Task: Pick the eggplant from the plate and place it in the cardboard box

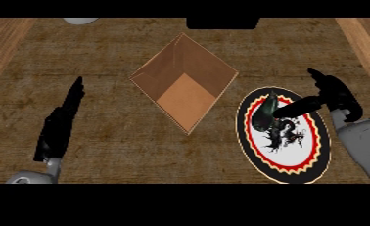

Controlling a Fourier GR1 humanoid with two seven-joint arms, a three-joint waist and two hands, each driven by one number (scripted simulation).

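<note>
The eggplant (266,108), small and dark green-black, lies on the upper left part of a round plate (289,164) with a black, red and yellow rim. My right hand (329,98) hangs over the plate's upper right, fingers straight. Its thumb reaches left toward the eggplant and ends right beside it; I cannot tell whether it touches. The open cardboard box (185,80) stands left of the plate, turned like a diamond, with nothing inside. My left hand (61,120) rests at the lower left, fingers straight and pointing up the counter.
A pale round object (80,20) peeks in at the top left edge. A black block (222,22) sits at the top centre behind the box. Lighter wooden strips run along the counter's left and right sides.
</note>
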